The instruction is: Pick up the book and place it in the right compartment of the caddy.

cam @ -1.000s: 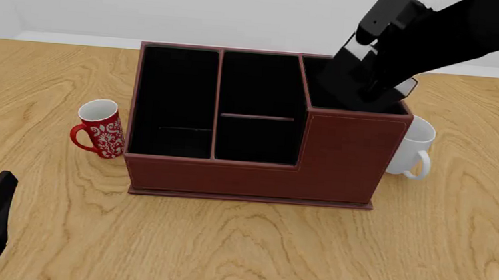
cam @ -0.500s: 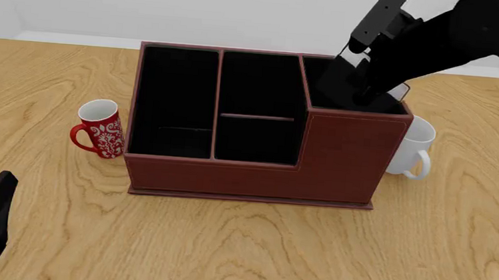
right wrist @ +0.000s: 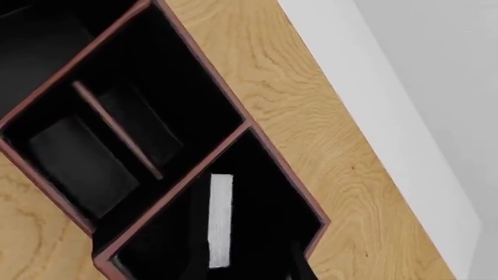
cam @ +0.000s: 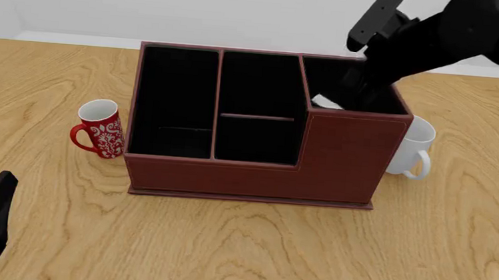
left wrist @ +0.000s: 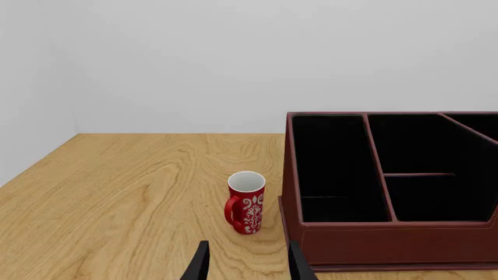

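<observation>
Inside the right compartment (cam: 358,88) of the red-brown caddy (cam: 256,174) lies the black book (right wrist: 220,220), white page edges showing; whether the right gripper (cam: 360,88) above is open, I cannot tell.

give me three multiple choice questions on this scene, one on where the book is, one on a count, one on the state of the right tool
1. Where is the book?
A. on the table by the red mug
B. in the right compartment of the caddy
C. in the left long section

2. How many mugs stand beside the caddy?
A. one
B. two
C. three

3. What is the right tool doing with the book?
A. clamping it
B. pressing it flat on the table
C. apart from it, book let go

Answers:
1 B, its white page edges show inside the right compartment in the front and right wrist views.
2 B, a red mug on the left and a white mug on the right.
3 C, the right wrist view shows the book lying free of the fingers.
</observation>
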Available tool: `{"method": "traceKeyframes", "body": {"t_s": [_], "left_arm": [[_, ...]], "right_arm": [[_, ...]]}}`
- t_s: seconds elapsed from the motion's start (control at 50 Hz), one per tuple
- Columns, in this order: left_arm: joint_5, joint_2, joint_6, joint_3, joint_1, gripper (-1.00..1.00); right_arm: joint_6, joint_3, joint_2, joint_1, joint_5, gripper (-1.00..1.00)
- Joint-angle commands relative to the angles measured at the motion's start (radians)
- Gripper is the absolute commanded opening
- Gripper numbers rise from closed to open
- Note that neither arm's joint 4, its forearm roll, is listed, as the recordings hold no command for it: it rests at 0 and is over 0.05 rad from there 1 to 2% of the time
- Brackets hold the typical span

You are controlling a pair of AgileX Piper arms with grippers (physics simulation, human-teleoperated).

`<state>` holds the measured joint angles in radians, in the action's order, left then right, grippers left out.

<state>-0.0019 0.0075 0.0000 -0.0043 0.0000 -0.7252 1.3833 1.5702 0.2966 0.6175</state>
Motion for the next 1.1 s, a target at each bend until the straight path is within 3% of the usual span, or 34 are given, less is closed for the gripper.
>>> {"method": "traceKeyframes", "body": {"t_s": [0.02,0.16,0.32,0.56,0.6,0.7,0.72,0.92,0.94,0.96,1.0,1.04,1.06,1.1], "left_arm": [[0.000,0.000,0.000,0.000,0.000,1.00],[0.000,0.000,0.000,0.000,0.000,1.00],[0.000,0.000,0.000,0.000,0.000,1.00],[0.000,0.000,0.000,0.000,0.000,1.00],[0.000,0.000,0.000,0.000,0.000,1.00],[0.000,0.000,0.000,0.000,0.000,1.00],[0.000,0.000,0.000,0.000,0.000,1.00],[0.000,0.000,0.000,0.000,0.000,1.00],[0.000,0.000,0.000,0.000,0.000,1.00],[0.000,0.000,0.000,0.000,0.000,1.00],[0.000,0.000,0.000,0.000,0.000,1.00],[0.000,0.000,0.000,0.000,0.000,1.00],[0.000,0.000,0.000,0.000,0.000,1.00],[0.000,0.000,0.000,0.000,0.000,1.00]], "right_arm": [[-0.001,0.011,-0.003,-0.009,-0.018,1.00],[-0.005,-0.008,-0.046,-0.001,-0.033,1.00],[-0.001,-0.117,-0.170,0.022,-0.107,1.00],[0.044,-0.411,-0.372,0.070,-0.278,1.00],[0.074,-0.466,-0.428,0.089,-0.312,1.00],[0.101,-0.577,-0.503,0.061,-0.415,1.00],[0.079,-0.619,-0.508,0.066,-0.442,1.00],[0.175,-0.755,-0.708,0.031,-0.574,1.00],[0.216,-0.757,-0.724,0.029,-0.572,1.00],[0.211,-0.790,-0.742,0.017,-0.596,1.00],[0.275,-0.804,-0.769,-0.021,-0.617,1.00],[0.296,-0.862,-0.818,-0.030,-0.652,1.00],[0.338,-0.874,-0.852,-0.058,-0.664,1.00],[0.350,-0.899,-0.861,-0.039,-0.662,1.00]]}}
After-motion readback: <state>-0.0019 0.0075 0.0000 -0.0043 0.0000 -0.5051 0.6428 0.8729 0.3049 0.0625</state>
